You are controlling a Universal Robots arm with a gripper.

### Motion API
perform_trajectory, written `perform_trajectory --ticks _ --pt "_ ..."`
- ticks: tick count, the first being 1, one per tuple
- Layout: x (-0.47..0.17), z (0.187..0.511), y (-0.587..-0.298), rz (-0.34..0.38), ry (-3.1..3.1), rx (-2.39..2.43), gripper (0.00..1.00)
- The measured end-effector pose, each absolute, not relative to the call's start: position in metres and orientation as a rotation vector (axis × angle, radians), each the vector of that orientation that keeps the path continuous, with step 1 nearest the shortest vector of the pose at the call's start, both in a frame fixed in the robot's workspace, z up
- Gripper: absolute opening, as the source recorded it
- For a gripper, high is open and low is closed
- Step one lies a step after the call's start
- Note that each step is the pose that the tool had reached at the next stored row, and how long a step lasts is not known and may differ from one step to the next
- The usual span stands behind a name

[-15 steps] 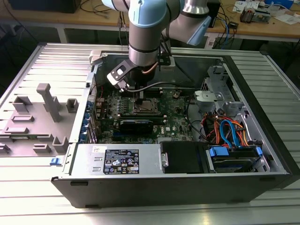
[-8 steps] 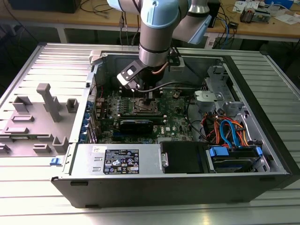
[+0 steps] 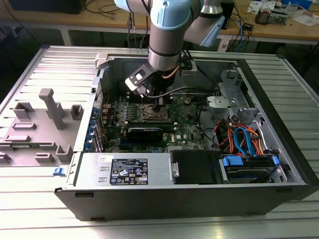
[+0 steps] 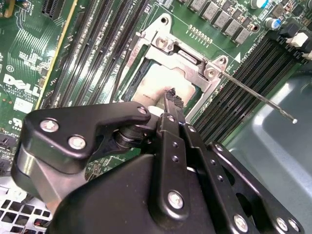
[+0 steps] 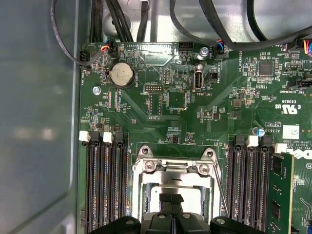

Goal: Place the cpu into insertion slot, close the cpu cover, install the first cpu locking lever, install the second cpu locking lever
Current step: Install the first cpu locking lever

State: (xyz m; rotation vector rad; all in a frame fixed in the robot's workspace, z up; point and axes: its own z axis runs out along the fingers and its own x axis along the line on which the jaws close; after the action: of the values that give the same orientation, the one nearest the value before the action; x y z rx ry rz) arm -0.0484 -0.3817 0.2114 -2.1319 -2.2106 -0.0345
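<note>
Lettering [image 5: 291, 107] in white on green board [image 5: 146, 122], chip [image 4: 161, 83] seated in socket [image 4: 130, 87] under lowered cover frame [image 4: 187, 58], closed empty claw [image 5: 171, 199] right over chip's top, locking lever [image 4: 258, 97] sticking out free.

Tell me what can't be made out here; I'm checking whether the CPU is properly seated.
- The cpu: one edge hidden under the gripper in the second wrist view, so seating is uncertain.
- The insertion slot: cut off by the picture's edge and the gripper in the first wrist view.
- Exterior view: slot partly behind the arm, too small.
</note>
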Motion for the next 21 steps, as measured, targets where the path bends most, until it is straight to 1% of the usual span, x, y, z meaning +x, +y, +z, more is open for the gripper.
perform_trajectory --ticks 21 --pt "-0.0444 0.2113 -0.3817 -0.034 -2.211 -2.132 0.11"
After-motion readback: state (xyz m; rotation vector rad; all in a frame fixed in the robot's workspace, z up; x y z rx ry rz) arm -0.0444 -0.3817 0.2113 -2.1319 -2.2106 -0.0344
